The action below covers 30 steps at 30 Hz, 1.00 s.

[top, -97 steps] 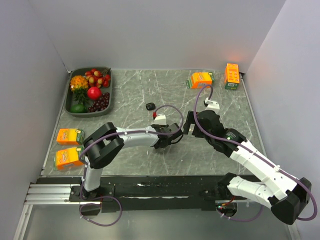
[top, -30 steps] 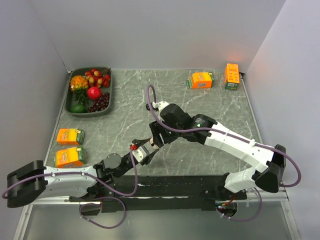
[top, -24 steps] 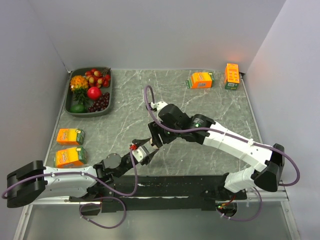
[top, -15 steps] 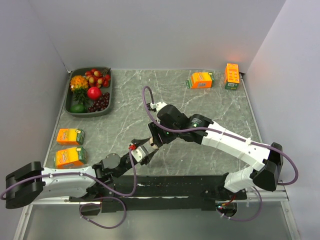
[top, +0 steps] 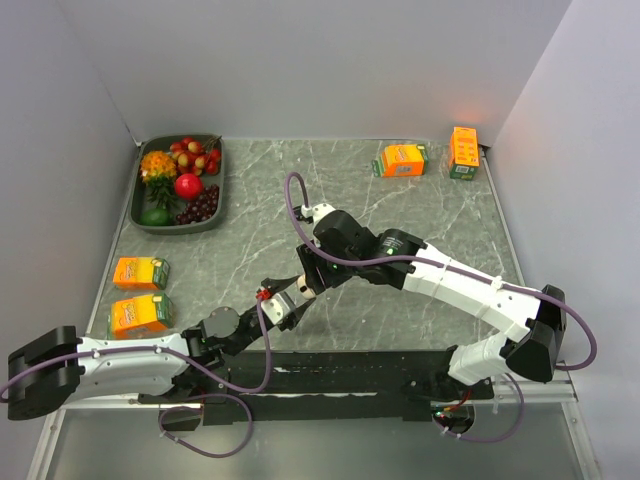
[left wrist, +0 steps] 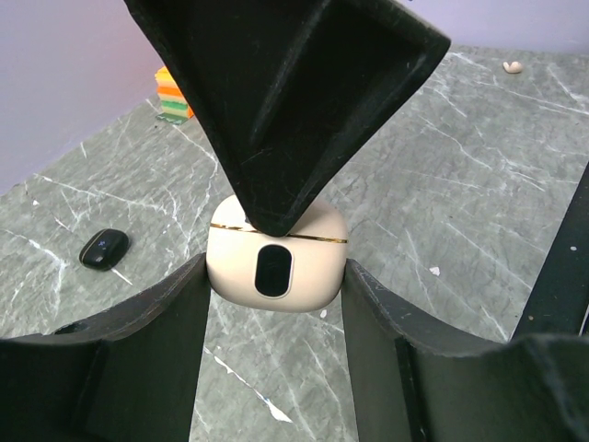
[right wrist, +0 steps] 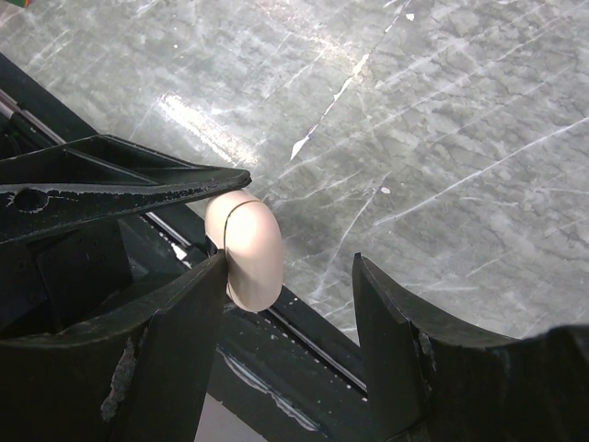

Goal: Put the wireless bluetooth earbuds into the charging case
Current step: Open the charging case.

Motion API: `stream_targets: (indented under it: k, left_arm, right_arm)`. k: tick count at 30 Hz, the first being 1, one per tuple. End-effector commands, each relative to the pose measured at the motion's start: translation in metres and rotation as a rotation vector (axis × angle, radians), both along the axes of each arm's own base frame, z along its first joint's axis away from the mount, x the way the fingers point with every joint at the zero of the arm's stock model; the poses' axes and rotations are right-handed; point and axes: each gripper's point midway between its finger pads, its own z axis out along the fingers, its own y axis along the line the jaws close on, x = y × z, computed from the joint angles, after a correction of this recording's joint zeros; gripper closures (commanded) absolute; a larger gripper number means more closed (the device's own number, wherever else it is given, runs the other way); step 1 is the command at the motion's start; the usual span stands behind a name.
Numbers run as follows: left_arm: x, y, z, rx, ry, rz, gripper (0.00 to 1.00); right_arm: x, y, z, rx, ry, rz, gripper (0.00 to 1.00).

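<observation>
Cream charging case (left wrist: 275, 262), lid shut, is pinched between the fingers of the left gripper (left wrist: 274, 276), clear of the table (left wrist: 442, 184). Note that the right gripper (right wrist: 290, 267) is holding still, its jaws part shut, one finger at the lid seam. Expect lid-opening next. What may be a black earbud (left wrist: 103, 249) lies well apart.

Smooth plastic case (left wrist: 274, 267), glossy marbled table (left wrist: 460, 184)
</observation>
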Motion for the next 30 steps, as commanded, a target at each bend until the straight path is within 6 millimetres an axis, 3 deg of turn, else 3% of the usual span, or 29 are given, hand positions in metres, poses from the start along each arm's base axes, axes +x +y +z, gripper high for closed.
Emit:
stream_targets:
  k: [1, 14, 22, 25, 30]
  left_arm:
    - [-0.001, -0.001, 0.026, -0.083, -0.039, -0.002, 0.99]
    - [-0.001, 0.001, 0.024, -0.083, -0.035, 0.007, 0.99]
    - [-0.002, 0.0, 0.03, -0.104, -0.038, 0.0, 0.99]
    - [-0.002, -0.001, 0.034, -0.115, -0.04, -0.005, 0.99]
    - [-0.003, -0.004, 0.039, -0.129, -0.041, -0.012, 0.99]
  right_arm:
    - [0.005, -0.017, 0.004, -0.033, -0.029, -0.042, 0.37]
    - [0.006, -0.021, 0.01, -0.024, -0.039, -0.06, 0.31]
    - [-0.014, 0.015, 0.026, 0.225, 0.07, 0.088, 0.24]
    - [-0.015, 0.02, 0.029, 0.247, 0.087, 0.11, 0.27]
    - [-0.016, 0.027, 0.031, 0.264, 0.1, 0.137, 0.41]
